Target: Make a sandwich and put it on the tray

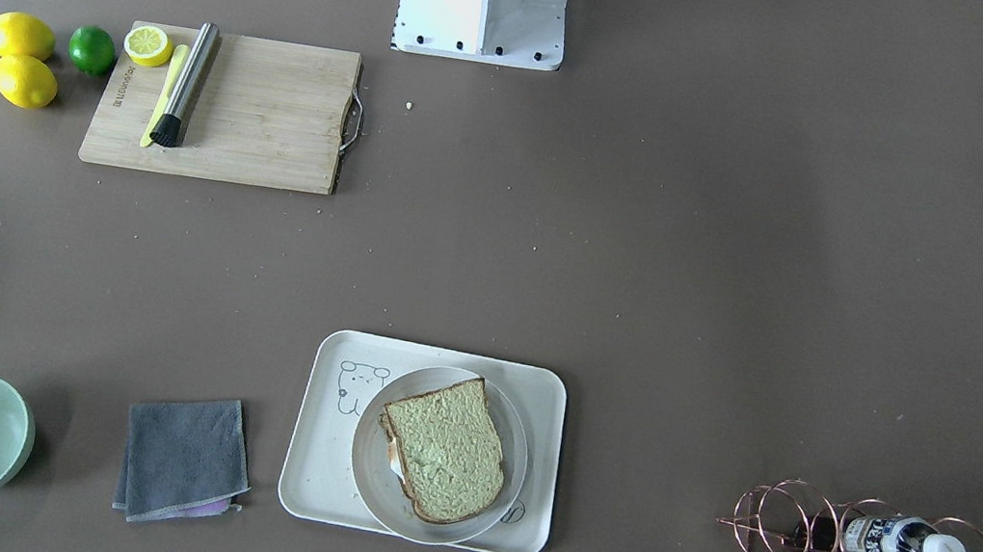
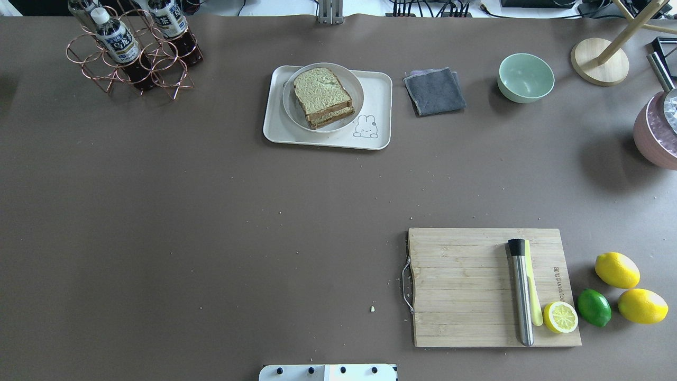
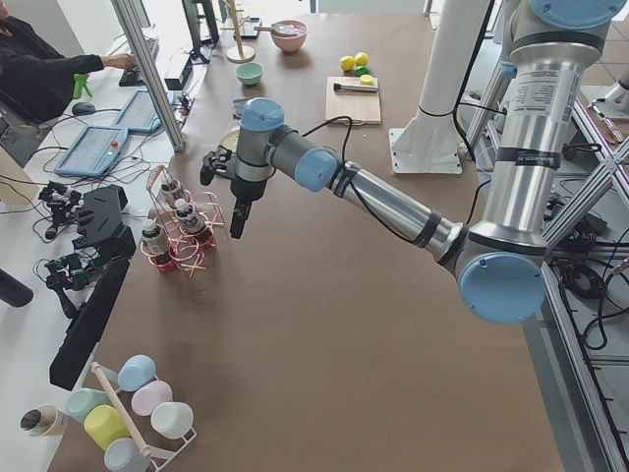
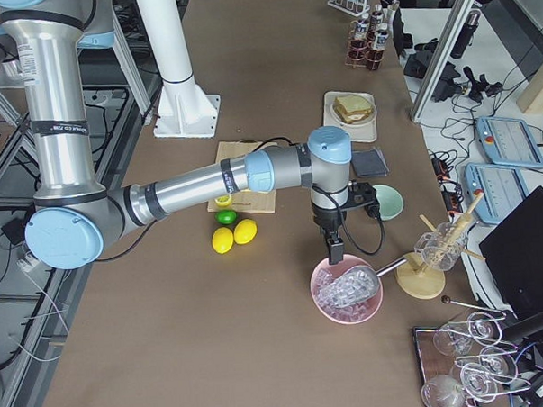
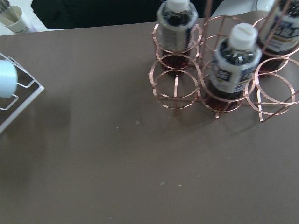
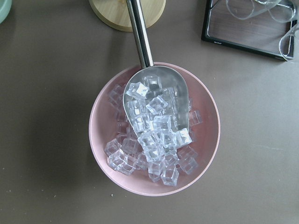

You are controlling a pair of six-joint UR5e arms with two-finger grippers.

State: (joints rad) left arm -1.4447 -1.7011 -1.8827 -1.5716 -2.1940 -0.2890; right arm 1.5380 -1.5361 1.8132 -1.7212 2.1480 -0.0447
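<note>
The sandwich (image 1: 443, 449) sits on a round plate (image 1: 361, 463) inside the tray (image 1: 312, 483). The left arm (image 3: 393, 202) hangs just beside the bottle rack (image 3: 182, 236), the right arm (image 4: 190, 184) above the ice bowl (image 4: 323, 309); jaws clenched or released, I cannot tell. A careless swing could topple bottles or snag the scoop (image 6: 156, 102).

Left arm (image 3: 373, 192) extends well out from the white pedestal (image 3: 425, 147), wrist bent, left pincer (image 3: 238, 226) pointing straight down over the tabletop (image 3: 295, 344). Right arm (image 4: 199, 184) extends from the pedestal's opposite side, right pincer (image 4: 333, 251) likewise hanging downward. Jaws clenched or released, cannot tell.
</note>
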